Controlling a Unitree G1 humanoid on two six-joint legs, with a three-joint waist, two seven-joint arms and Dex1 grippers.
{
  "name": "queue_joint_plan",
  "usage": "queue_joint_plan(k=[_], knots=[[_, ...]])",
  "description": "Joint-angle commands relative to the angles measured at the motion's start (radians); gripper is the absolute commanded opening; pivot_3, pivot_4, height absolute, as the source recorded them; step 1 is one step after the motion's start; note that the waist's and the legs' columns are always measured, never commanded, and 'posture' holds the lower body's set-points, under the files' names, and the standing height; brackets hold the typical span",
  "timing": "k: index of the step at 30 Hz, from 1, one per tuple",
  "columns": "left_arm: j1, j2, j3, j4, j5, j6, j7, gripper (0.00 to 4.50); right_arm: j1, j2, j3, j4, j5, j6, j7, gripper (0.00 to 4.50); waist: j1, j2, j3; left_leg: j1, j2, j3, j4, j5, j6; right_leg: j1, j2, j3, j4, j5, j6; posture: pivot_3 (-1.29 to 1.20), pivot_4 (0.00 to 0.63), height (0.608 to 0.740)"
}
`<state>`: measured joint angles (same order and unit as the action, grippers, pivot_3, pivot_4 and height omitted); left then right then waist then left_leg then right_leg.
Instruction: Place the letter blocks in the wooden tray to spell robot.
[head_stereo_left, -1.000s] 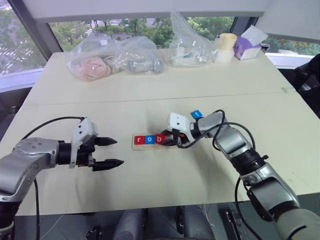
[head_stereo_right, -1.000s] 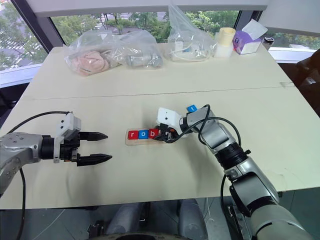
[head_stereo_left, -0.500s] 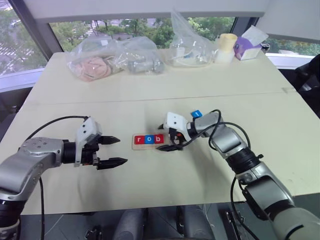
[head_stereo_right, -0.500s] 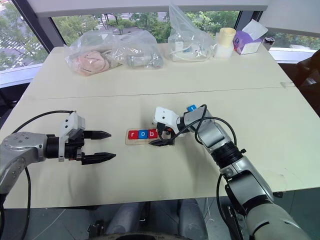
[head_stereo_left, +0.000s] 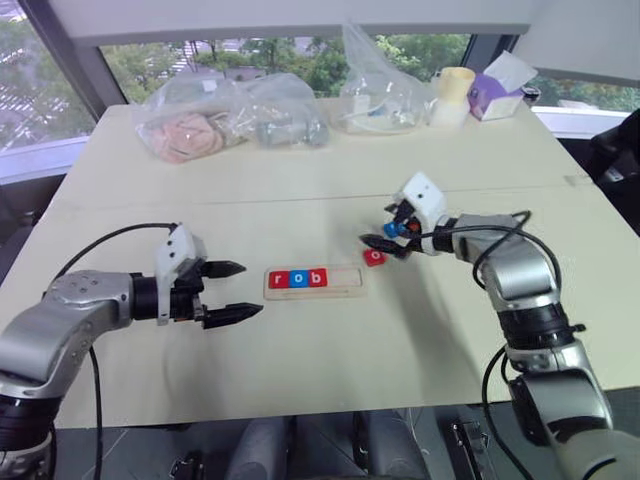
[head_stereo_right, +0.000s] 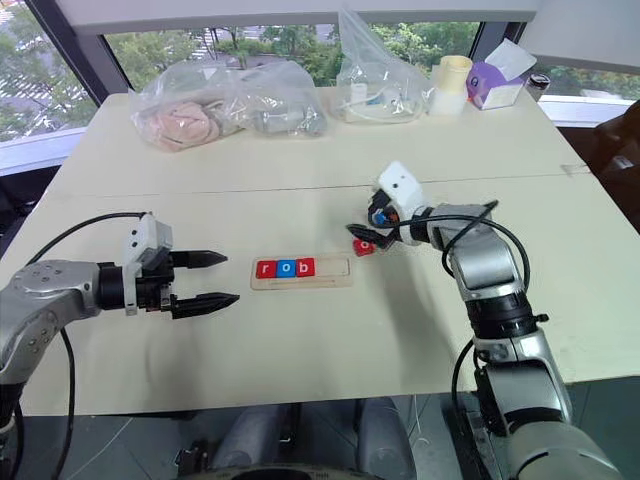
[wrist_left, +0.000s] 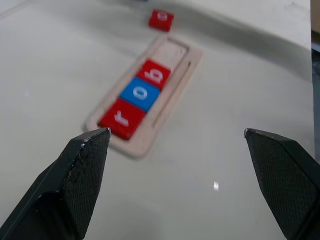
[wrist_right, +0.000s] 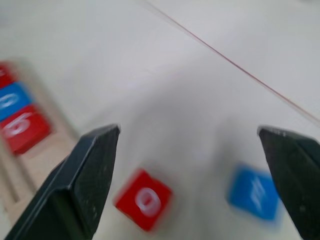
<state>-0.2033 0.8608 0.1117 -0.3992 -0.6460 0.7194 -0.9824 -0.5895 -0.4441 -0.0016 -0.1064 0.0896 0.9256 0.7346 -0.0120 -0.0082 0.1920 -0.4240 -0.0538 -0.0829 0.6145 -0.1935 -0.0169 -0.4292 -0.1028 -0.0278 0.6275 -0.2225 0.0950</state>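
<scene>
The wooden tray (head_stereo_left: 340, 282) lies mid-table with three letter blocks in its left part: red r (head_stereo_left: 277, 279), blue o (head_stereo_left: 297, 279) and red b (head_stereo_left: 317, 278). Its right part is bare. A loose red o block (head_stereo_left: 374, 257) lies on the table just past the tray's right end. A blue block (wrist_right: 253, 193) lies a little farther back. My right gripper (head_stereo_left: 383, 226) hovers open above these two loose blocks and holds nothing. My left gripper (head_stereo_left: 236, 291) is open and empty, left of the tray and pointing at it.
Clear plastic bags (head_stereo_left: 230, 115) holding assorted items line the table's far edge, with a pale cup (head_stereo_left: 452, 95) and a purple tissue box (head_stereo_left: 497, 92) at the far right. A seam (head_stereo_left: 300, 198) crosses the tabletop behind the tray.
My right gripper has opened and swung right and up, away from the tray's right part. The red o block now lies uncovered on the table. My left gripper edged slightly toward the tray.
</scene>
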Motion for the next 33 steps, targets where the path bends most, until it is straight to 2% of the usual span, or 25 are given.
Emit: queue_joint_plan(k=[1, 7, 16, 19, 23, 24, 29, 33], knots=[[-0.056, -0.044, -0.026, -0.009, 0.012, -0.031, 0.029, 4.5, 0.063, 0.081, -0.049, -0.2, 0.026, 0.214, -0.143, 4.46, 0.0, 0.0, 0.0, 0.0, 0.0, 0.0, 0.0, 0.0, 0.0, 0.0, 0.0, 0.0, 0.0, 0.0, 0.0, 0.0, 0.15, 0.74], [-0.133, -0.078, -0.081, 0.055, 0.061, -0.06, 0.028, 4.5, 0.107, 0.163, -0.038, -0.254, 0.022, 0.277, -0.285, 4.46, -0.001, 0.0, 0.0, 0.001, 0.0, 0.001, 0.0, 0.0, 0.0, 0.0, 0.0, 0.0, 0.001, 0.0, 0.0, 0.0, 0.15, 0.74], [-0.178, -0.101, -0.112, 0.085, 0.077, -0.06, 0.012, 4.5, 0.121, 0.231, -0.006, -0.138, 0.013, 0.195, -0.421, 4.46, -0.002, 0.0, 0.0, 0.001, 0.0, 0.001, 0.001, 0.0, 0.0, 0.001, 0.0, 0.0, 0.001, 0.0, 0.0, 0.0, 0.15, 0.74], [-0.175, -0.101, -0.113, 0.084, 0.078, -0.063, 0.014, 4.5, 0.143, 0.24, 0.005, -0.144, 0.012, 0.191, -0.449, 3.64, -0.003, 0.0, 0.0, 0.001, 0.0, 0.001, 0.001, 0.0, 0.0, 0.001, 0.001, 0.0, 0.001, 0.0, 0.0, 0.0, 0.15, 0.74], [-0.163, -0.107, -0.113, 0.073, 0.077, -0.064, 0.024, 4.5, 0.143, 0.249, 0.018, -0.152, 0.004, 0.171, -0.492, 1.52, -0.004, 0.0, 0.0, 0.002, 0.0, 0.001, 0.001, 0.0, 0.0, 0.001, 0.001, 0.0, 0.001, 0.0, 0.0, 0.0, 0.15, 0.74], [-0.161, -0.108, -0.114, 0.074, 0.079, -0.067, 0.026, 4.5, 0.137, 0.243, 0.021, -0.153, 0.002, 0.167, -0.495, 1.16, -0.004, 0.0, 0.0, 0.002, 0.0, 0.001, 0.0, 0.0, 0.0, 0.001, 0.001, 0.0, 0.001, 0.0, 0.0, 0.0, 0.15, 0.74], [-0.163, -0.111, -0.12, 0.076, 0.088, -0.075, 0.025, 4.5, 0.126, 0.211, 0.003, -0.203, -0.008, 0.165, -0.523, 1.16, -0.003, 0.0, 0.0, 0.002, 0.0, 0.001, 0.0, 0.0, 0.0, 0.001, 0.001, 0.0, 0.001, 0.0, 0.0, 0.0, 0.15, 0.74], [-0.155, -0.085, -0.127, 0.055, 0.087, -0.071, -0.012, 4.5, 0.187, 0.155, -0.038, -0.389, -0.008, 0.246, -0.536, 1.16, 0.001, 0.0, 0.0, 0.002, 0.0, 0.0, 0.0, 0.0, 0.0, 0.001, 0.001, 0.0, 0.001, -0.001, 0.001, 0.0, 0.15, 0.74]])
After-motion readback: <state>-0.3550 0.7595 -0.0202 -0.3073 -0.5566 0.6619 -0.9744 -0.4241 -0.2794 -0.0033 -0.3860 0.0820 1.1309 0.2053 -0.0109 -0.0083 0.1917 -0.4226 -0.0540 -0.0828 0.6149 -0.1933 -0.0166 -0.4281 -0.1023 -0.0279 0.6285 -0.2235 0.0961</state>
